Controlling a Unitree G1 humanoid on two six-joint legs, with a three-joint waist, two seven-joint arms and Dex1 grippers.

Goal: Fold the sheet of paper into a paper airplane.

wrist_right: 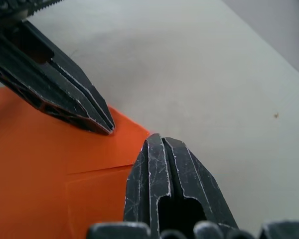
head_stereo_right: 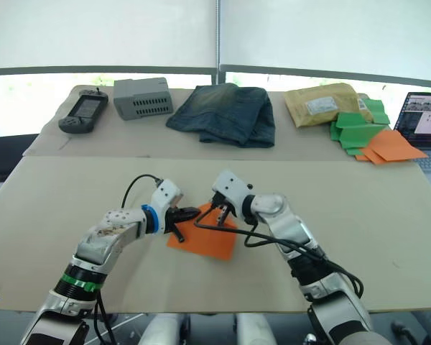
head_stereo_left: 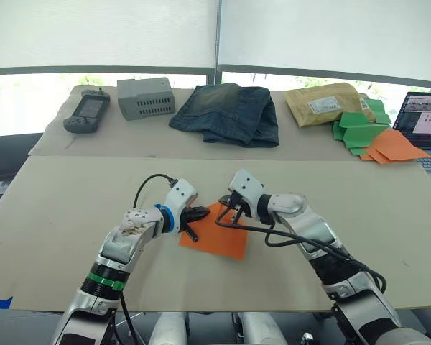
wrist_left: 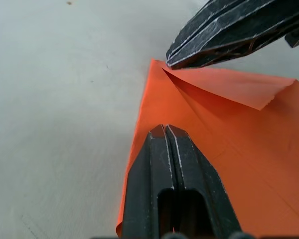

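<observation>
Both grippers sit at the near middle of the table (head_stereo_left: 57, 215), tips meeting over the sheet of paper (head_stereo_left: 219, 237); left gripper (head_stereo_left: 201, 213) comes in from 9 o'clock, fingers pressed together, tip on the paper's far-left part; right gripper (head_stereo_left: 228, 209) comes in from 3 o'clock, fingers also pressed together, tip at the paper's far corner; whether either actually pinches paper, cannot tell; orange sheet lies flat on the beige table, just short of centre toward 6 o'clock, turned like a diamond; left wrist view shows a corner flap (wrist_left: 229, 87) folded over and slightly lifted beside the right gripper's tip; right wrist view shows a fold edge running across the sheet near its corner; far row of the table, 10 to 2 o'clock: handheld device (head_stereo_left: 87, 112), grey box (head_stereo_left: 146, 98), folded jeans (head_stereo_left: 230, 113), padded envelope (head_stereo_left: 325, 104), pile of green and orange papers (head_stereo_left: 373, 135); laptop (head_stereo_left: 425, 123) at the 2 o'clock edge, screen lit.
</observation>
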